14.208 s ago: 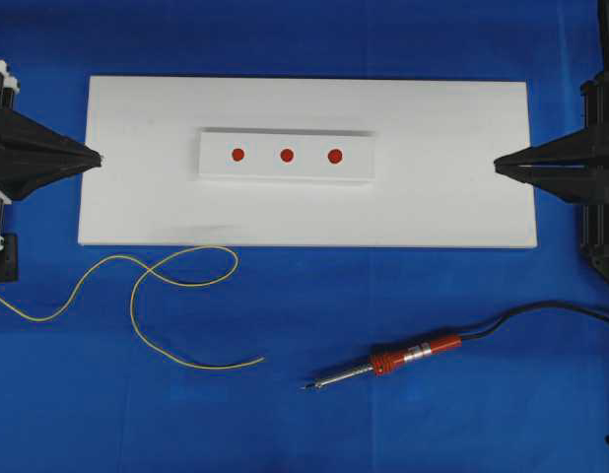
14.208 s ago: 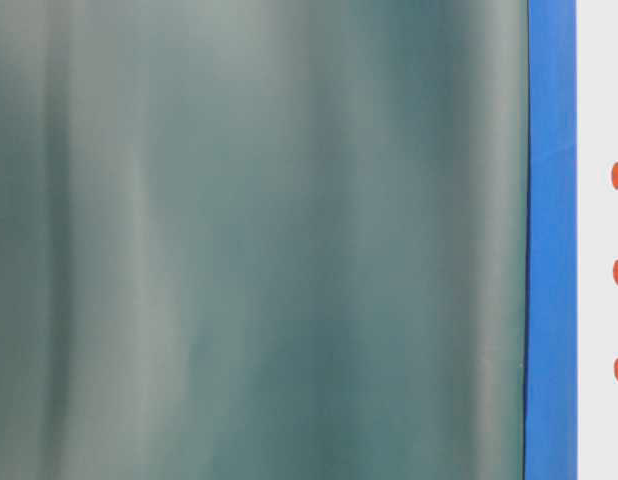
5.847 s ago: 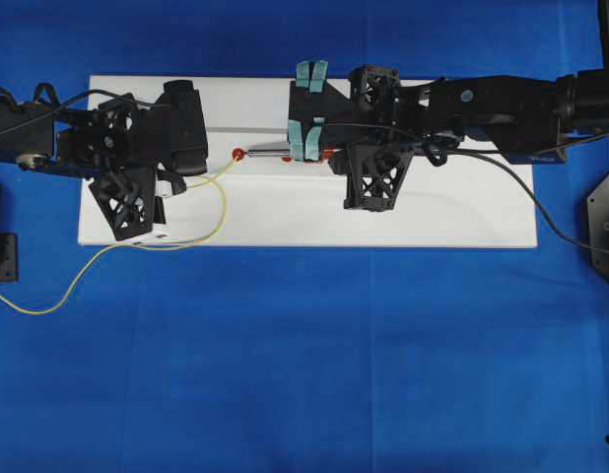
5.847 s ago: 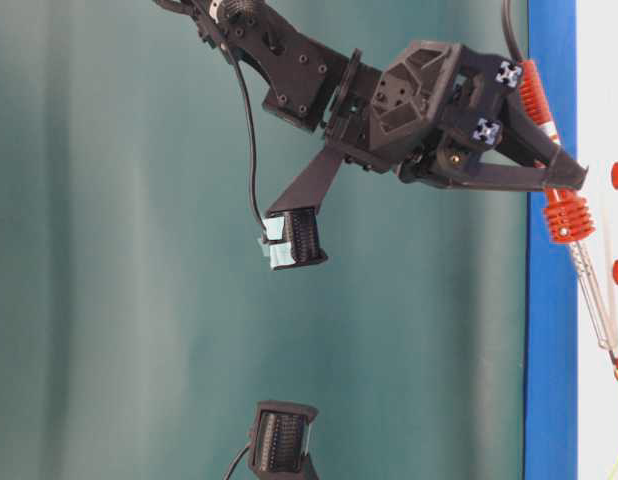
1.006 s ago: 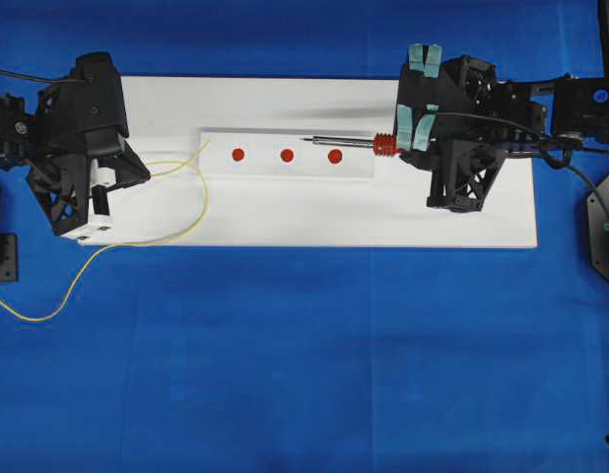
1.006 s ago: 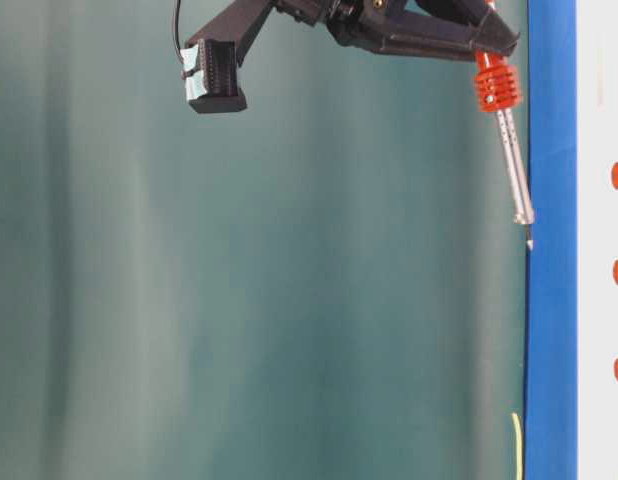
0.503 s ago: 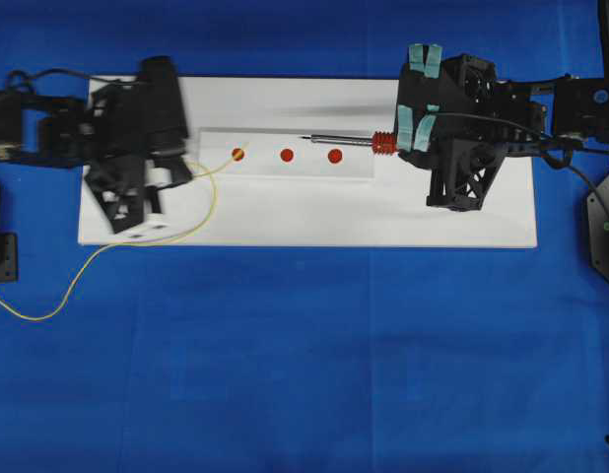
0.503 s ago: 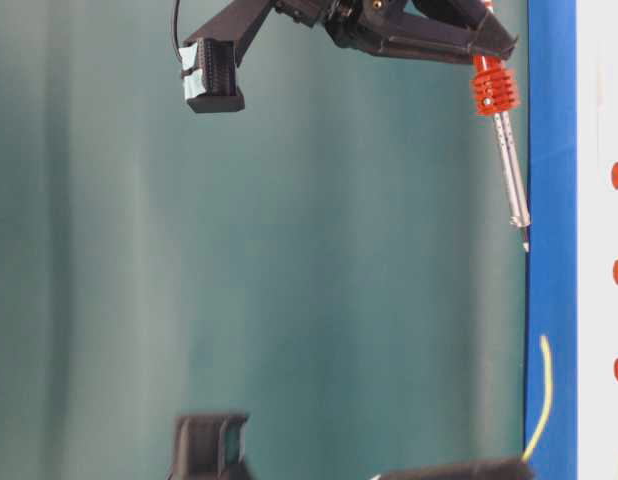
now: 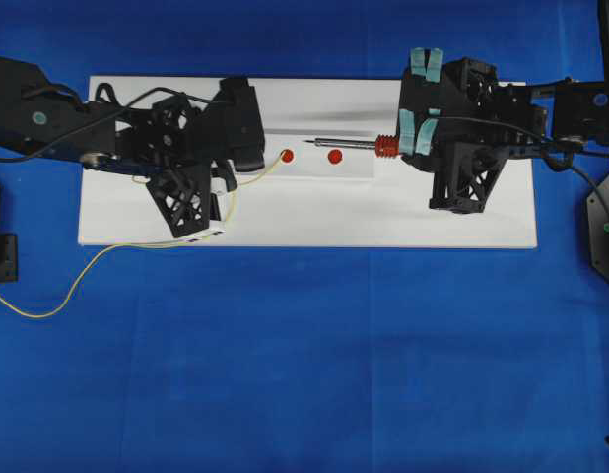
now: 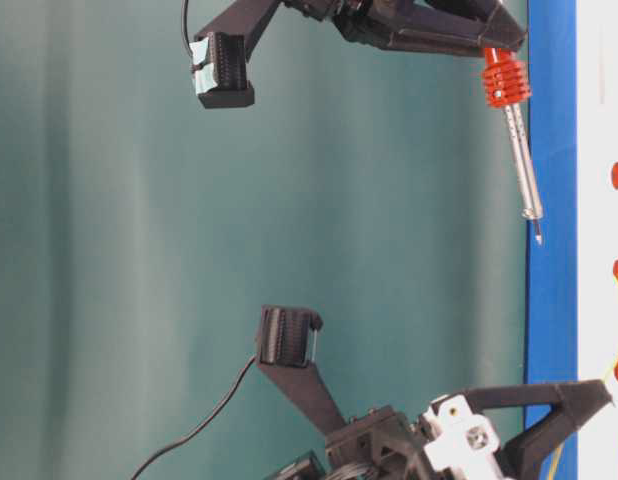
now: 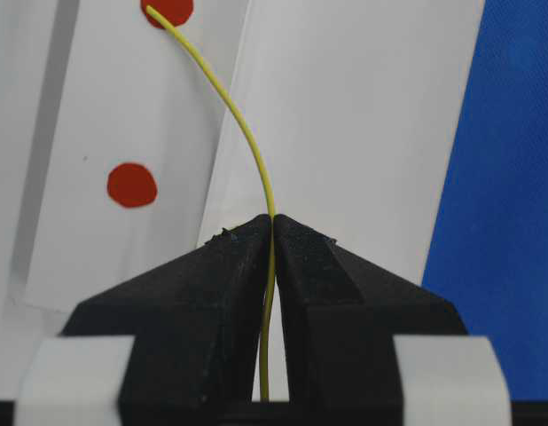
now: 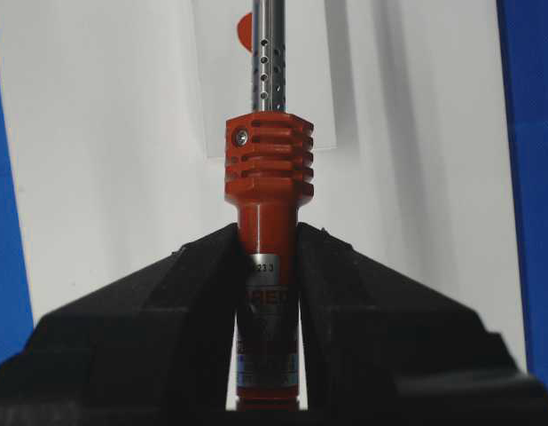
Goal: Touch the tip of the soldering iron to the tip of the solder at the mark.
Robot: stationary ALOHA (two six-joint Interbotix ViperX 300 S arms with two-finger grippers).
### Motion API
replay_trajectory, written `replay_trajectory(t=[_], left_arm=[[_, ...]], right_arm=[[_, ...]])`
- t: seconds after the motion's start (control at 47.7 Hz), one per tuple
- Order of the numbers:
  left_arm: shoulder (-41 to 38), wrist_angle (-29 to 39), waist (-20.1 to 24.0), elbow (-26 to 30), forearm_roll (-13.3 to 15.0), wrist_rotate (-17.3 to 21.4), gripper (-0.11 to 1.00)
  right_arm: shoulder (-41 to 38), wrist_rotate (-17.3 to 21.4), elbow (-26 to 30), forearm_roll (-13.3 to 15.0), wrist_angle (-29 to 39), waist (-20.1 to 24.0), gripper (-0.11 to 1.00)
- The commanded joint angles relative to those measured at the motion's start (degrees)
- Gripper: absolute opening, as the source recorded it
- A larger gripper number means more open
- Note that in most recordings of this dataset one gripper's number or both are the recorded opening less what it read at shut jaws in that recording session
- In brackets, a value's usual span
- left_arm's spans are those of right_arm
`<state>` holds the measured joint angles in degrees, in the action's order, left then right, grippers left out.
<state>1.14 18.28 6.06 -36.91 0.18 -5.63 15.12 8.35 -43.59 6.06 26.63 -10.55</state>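
Two grippers are each pinching a tool. Left gripper point(image 11: 272, 222) is clamping the solder point(image 11: 243, 133), its free end arcing onto the middle red mark point(image 9: 287, 156) of the raised white strip point(image 9: 354, 169). Right gripper point(image 12: 267, 244) is squeezing the soldering iron point(image 9: 349, 144) by its handle, tip hanging above the strip near the mark beside it point(image 9: 335, 156), apart from the solder. Nothing is blocking the gap; slack wire is trailing over the white board point(image 9: 462, 227).

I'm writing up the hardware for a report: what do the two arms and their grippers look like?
Both arms are matte black. Each gripper, left gripper and right gripper, has wedge-shaped black fingers narrowing to a point, with open lattice brackets beside the wrists. Pale teal tape wraps a black block beside the right one's wrist, and black cables run along the links.
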Motion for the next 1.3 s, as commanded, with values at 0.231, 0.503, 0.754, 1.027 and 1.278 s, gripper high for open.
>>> replay_trajectory(t=[0.231, 0.503, 0.754, 1.027, 1.278], left_arm=[[-0.18, 0.0, 0.0, 1.14, -0.18, -0.44, 0.02], [0.0, 0.0, -0.7, 0.88, -0.18, -0.79, 0.02], [-0.09, 0.18, -0.7, 0.88, -0.18, -0.79, 0.02], [-0.09, 0.09, -0.79, 0.88, -0.09, -0.79, 0.02], [-0.09, 0.79, -0.7, 1.14, -0.18, -0.79, 0.02]], right_arm=[[0.26, 0.18, 0.26, 0.18, -1.05, -0.09, 0.06], [-1.76, 0.18, 1.67, 0.18, -1.05, -0.09, 0.06], [-5.98, 0.18, 4.04, 0.18, -0.88, -0.09, 0.06], [-9.84, 0.18, 6.06, 0.18, -0.88, -0.09, 0.06], [-10.2, 0.18, 5.98, 0.09, -0.79, 0.0, 0.06]])
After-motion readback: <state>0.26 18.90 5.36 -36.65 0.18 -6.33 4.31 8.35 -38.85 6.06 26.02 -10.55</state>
